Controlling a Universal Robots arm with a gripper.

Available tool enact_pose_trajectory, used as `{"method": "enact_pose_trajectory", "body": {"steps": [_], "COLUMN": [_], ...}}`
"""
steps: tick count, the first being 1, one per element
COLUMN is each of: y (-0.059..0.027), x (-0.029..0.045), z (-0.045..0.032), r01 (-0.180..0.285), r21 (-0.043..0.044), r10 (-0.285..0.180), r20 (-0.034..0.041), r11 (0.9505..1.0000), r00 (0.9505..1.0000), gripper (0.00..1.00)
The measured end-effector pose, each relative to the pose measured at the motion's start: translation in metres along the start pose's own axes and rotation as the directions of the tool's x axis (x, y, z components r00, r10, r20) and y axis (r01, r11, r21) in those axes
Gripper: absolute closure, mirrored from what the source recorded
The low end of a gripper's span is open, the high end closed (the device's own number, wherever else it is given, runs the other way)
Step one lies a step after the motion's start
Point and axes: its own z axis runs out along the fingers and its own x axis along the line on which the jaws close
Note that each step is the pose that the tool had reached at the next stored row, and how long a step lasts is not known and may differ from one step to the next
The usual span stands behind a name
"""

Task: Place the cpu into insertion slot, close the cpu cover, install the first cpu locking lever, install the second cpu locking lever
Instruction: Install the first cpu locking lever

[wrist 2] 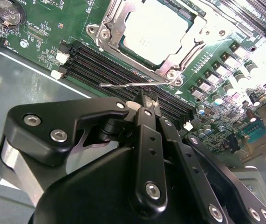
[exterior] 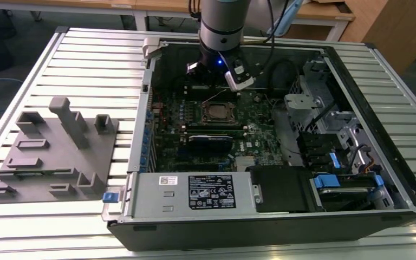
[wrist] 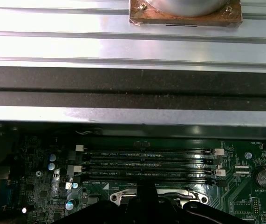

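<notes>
The cpu (wrist 2: 156, 29) lies just beyond the tips of the closed hand (wrist 2: 147, 96).

Matt grey metal on cpu (wrist 2: 158, 30) — cpu cover (wrist 2: 112, 23) glossy metal, pcb (wrist 2: 44, 46) smooth.

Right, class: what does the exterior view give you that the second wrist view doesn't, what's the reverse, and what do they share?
Exterior view: the open black computer case, the labelled grey power-supply box, the grey moulded fixture tray and the slatted metal table. Second wrist view: the black gripper close to a thin silver wire lever, a round silver coin battery, and the dull silver-topped cpu framed by the silvery square cpu cover. Both: the green motherboard and its square silver-rimmed insertion slot.
</notes>
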Motion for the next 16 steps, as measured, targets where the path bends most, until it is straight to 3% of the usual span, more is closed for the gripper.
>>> {"method": "enact_pose_trajectory", "body": {"steps": [4,8,16], "y": [-0.0001,-0.0007,-0.0010], "x": [0.0000,-0.0001,-0.0050], "z": [0.0005,0.0029,0.0042], "r01": [0.000,0.000,0.000], "r21": [-0.0002,0.0091,0.0094], "r10": [0.000,0.000,0.000], "r20": [0.0003,-0.0001,0.0000], "r11": [1.0000,1.0000,1.0000], "r00": [1.0000,1.0000,1.0000], "gripper": [0.89,0.89,0.89]}}
